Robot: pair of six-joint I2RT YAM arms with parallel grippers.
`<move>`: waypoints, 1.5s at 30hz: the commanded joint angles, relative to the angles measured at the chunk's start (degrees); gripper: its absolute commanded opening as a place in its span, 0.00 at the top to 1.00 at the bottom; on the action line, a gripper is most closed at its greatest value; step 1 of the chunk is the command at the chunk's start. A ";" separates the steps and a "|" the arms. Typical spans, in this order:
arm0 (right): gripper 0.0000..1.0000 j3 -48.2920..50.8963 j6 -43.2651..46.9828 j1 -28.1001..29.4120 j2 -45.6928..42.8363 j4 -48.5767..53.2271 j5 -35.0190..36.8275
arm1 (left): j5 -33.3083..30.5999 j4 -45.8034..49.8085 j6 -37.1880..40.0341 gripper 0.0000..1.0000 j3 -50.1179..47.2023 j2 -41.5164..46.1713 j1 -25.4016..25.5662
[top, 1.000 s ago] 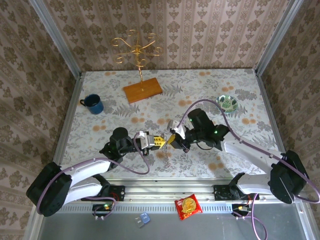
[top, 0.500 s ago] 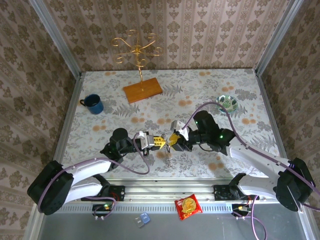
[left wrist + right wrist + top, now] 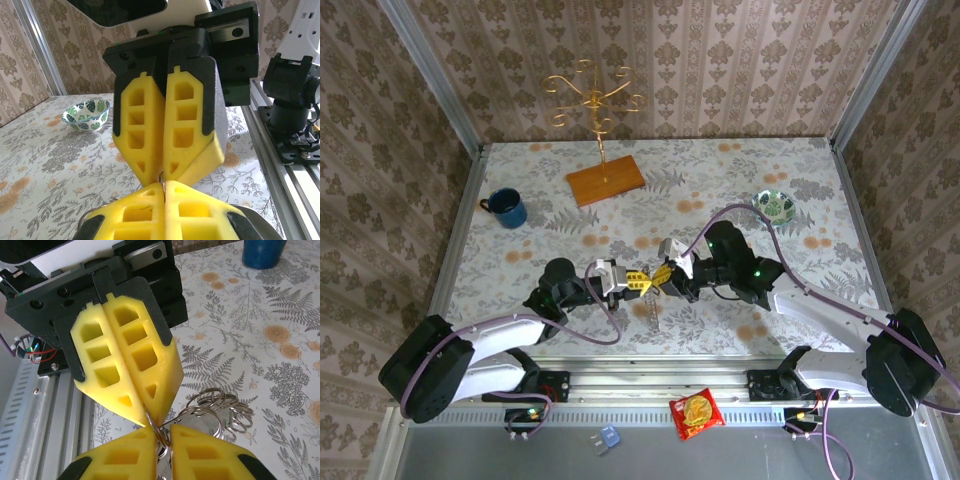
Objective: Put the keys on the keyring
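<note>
1. We clench our left gripper (image 3: 642, 285) on the thin silvery wire keyring (image 3: 215, 407), steadying it where both fingertips meet.
2. Our right gripper (image 3: 661, 277) is closing around the same loops opposite, probably to part them for threading.

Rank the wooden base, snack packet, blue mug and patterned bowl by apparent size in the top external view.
1. wooden base, clearly the largest.
2. snack packet, though it may lie nearer the camera, so its lead over the next two is unsure.
3. blue mug and patterned bowl: too alike to rank.
</note>
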State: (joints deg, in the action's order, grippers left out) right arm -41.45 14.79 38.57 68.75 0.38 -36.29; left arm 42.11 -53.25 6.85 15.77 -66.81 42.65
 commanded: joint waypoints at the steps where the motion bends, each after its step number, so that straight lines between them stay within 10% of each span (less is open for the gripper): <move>1: 0.95 0.59 -0.52 0.46 0.39 -2.40 -1.23 | 2.29 -4.84 -1.49 1.00 0.05 0.36 0.50; 5: 1.00 0.01 1.07 0.42 -0.61 -0.73 -0.74 | -0.27 -4.51 -1.56 0.98 -0.18 0.45 0.50; 9: 1.00 -3.69 6.17 0.58 -1.21 7.79 2.39 | -3.43 2.17 1.48 0.73 0.51 2.98 0.39; 20: 1.00 -16.39 20.32 4.35 3.88 27.43 10.36 | -3.05 35.90 17.95 0.72 9.24 9.24 0.10; 32: 0.99 -20.59 23.27 9.10 6.10 31.05 14.21 | -0.54 35.63 18.18 1.00 11.84 6.95 -0.49; 36: 0.74 -14.17 16.86 5.37 0.73 20.99 9.03 | 0.04 32.21 15.73 1.00 10.17 7.71 -0.78; 45: 0.68 -4.14 5.45 2.39 -3.39 6.36 2.83 | 2.97 17.43 8.25 1.00 5.18 7.13 -1.25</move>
State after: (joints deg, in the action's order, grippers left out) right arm -47.18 25.12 40.93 65.76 13.02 -30.35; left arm 42.28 -28.03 18.81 21.80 -59.68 41.89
